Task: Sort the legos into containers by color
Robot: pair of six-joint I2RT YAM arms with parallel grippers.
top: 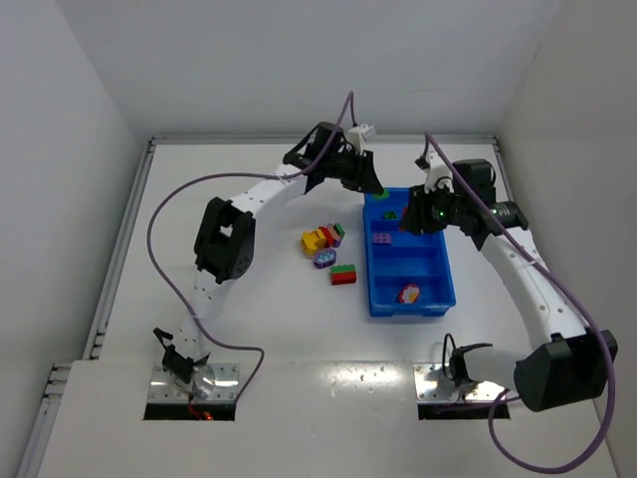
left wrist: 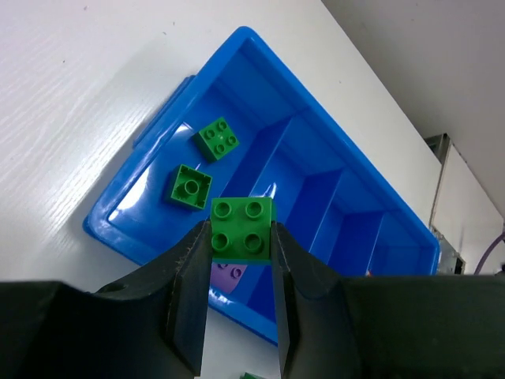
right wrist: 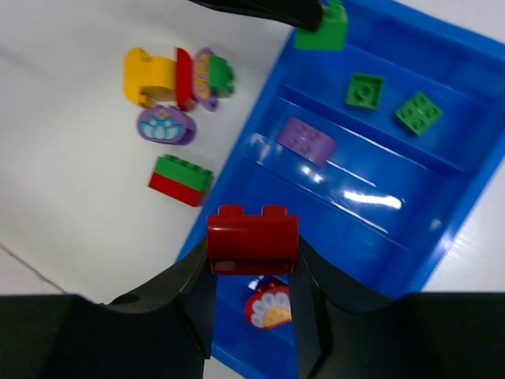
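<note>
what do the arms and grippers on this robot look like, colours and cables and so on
The left arm and right arm both have white links, bulky black joint housings and a purple cable looping loosely alongside. The left gripper and right gripper each have two flat, tapering matte black fingers.

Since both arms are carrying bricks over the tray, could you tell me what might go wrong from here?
The left gripper and right gripper hang close together above the far end of the blue tray, so they could collide. The green brick sits near the tray's corner rim, so if dropped now it might bounce out. The red brick seems pinched only by the fingertips and may slip.
</note>
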